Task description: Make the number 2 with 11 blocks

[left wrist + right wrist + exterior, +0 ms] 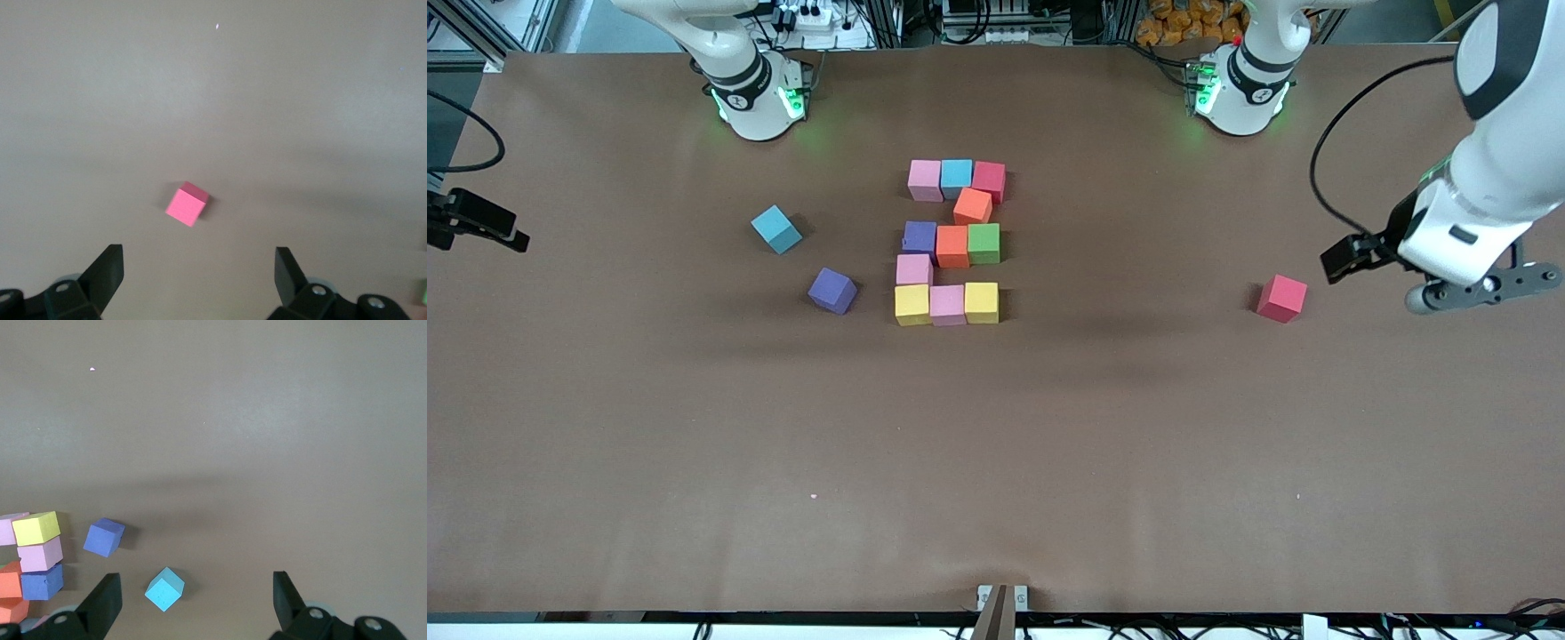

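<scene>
**Desk:** What does the frame show?

**Photographer:** A digit 2 (pixel 951 242) built of coloured cubes sits in the upper middle of the frame, on a brown table (pixel 996 444). Both arms hang clear of it. The left gripper (pixel 199 263), jaws wide and empty, hovers over a loose red cube (pixel 1282 297) toward the left arm's end. The right gripper (pixel 197 587), equally wide and empty, hovers over the right arm's end, where a blue cube (pixel 776 228) and a purple cube (pixel 832 290) lie loose.

**Desk:** Where's the risk?

**Photographer:** The figure looks finished, so the danger lies in more handling. The purple spare lies near the yellow corner cube (pixel 911 304); wide jaws dropping for it could clip that corner and shove the bottom row apart. One orange cube (pixel 972 206) in the second row already sits skewed, and straightening it could push its neighbours out of line.
</scene>
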`<state>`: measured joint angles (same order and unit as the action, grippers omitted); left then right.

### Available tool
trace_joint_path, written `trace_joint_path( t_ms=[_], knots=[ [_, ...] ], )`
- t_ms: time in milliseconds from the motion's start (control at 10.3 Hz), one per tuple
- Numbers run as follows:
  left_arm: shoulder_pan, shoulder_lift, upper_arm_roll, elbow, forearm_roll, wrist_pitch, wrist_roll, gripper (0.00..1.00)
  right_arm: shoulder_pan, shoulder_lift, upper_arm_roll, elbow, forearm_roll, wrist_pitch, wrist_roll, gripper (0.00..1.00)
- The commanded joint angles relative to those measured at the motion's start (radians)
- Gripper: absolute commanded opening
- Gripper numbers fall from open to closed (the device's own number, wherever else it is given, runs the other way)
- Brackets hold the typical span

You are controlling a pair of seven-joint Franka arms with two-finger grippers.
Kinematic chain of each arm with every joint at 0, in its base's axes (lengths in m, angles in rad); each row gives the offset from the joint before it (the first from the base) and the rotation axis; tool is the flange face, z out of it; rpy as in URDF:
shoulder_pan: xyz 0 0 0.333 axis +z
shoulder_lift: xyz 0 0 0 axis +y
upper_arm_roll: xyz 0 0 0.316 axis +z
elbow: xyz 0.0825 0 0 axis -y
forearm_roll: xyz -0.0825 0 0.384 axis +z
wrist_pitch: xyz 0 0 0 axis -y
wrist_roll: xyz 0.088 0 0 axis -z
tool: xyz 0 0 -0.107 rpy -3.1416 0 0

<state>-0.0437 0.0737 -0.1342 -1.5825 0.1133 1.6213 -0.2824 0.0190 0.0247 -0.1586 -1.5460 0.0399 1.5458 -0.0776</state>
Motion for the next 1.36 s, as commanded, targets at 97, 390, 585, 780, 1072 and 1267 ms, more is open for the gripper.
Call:
trace_joint_path(
  t_ms=[97, 390, 585, 780, 1072, 1267],
  knots=[
    [0.002, -0.011, 0.001, 0.042, 0.042, -0.07, 0.153, 1.0, -0.011, 0.004, 0.005, 0.017, 0.025, -0.006, -0.013, 1.0],
    [0.004, -0.018, -0.004, 0.116, -0.021, -0.161, 0.167, 1.0, -0.01, 0.006, 0.005, 0.017, 0.026, 0.0, -0.011, 1.0],
    [0.005, -0.023, -0.004, 0.116, -0.023, -0.162, 0.227, 1.0, -0.013, 0.006, 0.005, 0.017, 0.026, 0.0, -0.011, 1.0],
    [0.014, -0.019, 0.001, 0.118, -0.021, -0.158, 0.25, 1.0, -0.013, 0.006, 0.005, 0.017, 0.026, 0.0, -0.011, 1.0],
    [0.015, -0.017, 0.002, 0.118, -0.027, -0.127, 0.25, 1.0, -0.013, 0.008, 0.005, 0.017, 0.026, 0.0, -0.011, 1.0],
    [0.016, -0.02, 0.002, 0.116, -0.04, -0.1, 0.25, 1.0, -0.013, 0.008, 0.005, 0.015, 0.026, 0.0, -0.011, 1.0]
  ],
)
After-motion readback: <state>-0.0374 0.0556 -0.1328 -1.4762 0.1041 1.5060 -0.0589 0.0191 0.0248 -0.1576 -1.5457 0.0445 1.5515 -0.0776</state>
